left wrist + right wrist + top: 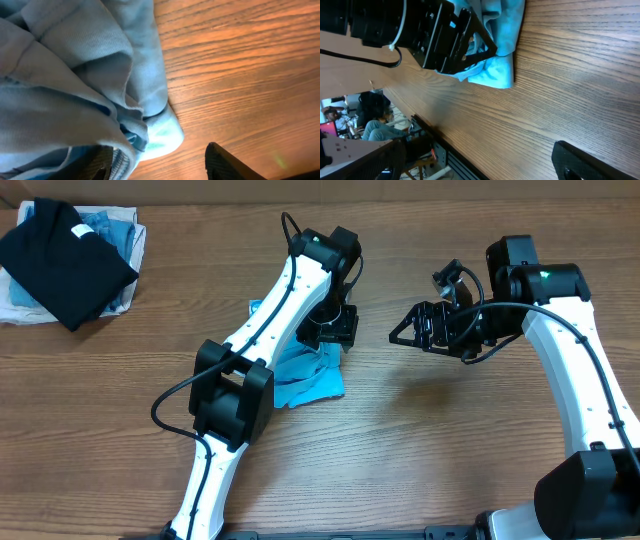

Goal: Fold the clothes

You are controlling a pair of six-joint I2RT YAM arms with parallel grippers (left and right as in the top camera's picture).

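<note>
The clothes, a light sky-blue t-shirt [310,380], lie bunched on the wooden table, partly under my left arm. My left gripper [328,328] stands over the shirt's upper right part. In the left wrist view the blue cloth [65,80] fills the left side and hangs over one finger [100,162]. The other finger stands well apart, with bare wood between, so the left gripper [160,167] is open. My right gripper [400,330] hovers to the right of the shirt, open and with nothing in it. Its wrist view shows the shirt [495,75] beyond the left gripper [445,37].
A pile of folded garments sits at the table's far left corner: a black shirt [65,260] on top of denim-blue and white ones [115,230]. The right wrist view shows the table's edge [427,130] with a room beyond it.
</note>
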